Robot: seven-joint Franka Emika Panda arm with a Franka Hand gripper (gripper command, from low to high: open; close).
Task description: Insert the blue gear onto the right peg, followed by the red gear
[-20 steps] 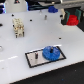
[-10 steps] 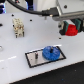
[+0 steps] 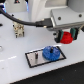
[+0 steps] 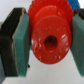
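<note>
While the blue gear (image 3: 50,52) sat on the plate (image 3: 31,59), the gripper (image 3: 65,36) had lifted the red gear (image 4: 49,41), pads clamped on it, carrying it nearer the plate; blue looked done, red's insertion remained.

I can read no text, label, brand, number or sign anywhere in either view; both are too blurred for lettering.

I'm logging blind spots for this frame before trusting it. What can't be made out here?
- Right peg: exterior view, all but its tip hidden by the blue gear.
- Plate and both pegs: outside the wrist view, which the red gear fills.
- Gear teeth: too blurred to count in either view.
- Gripper fingertips: exterior view, too small and blurred to make out in detail.
</note>
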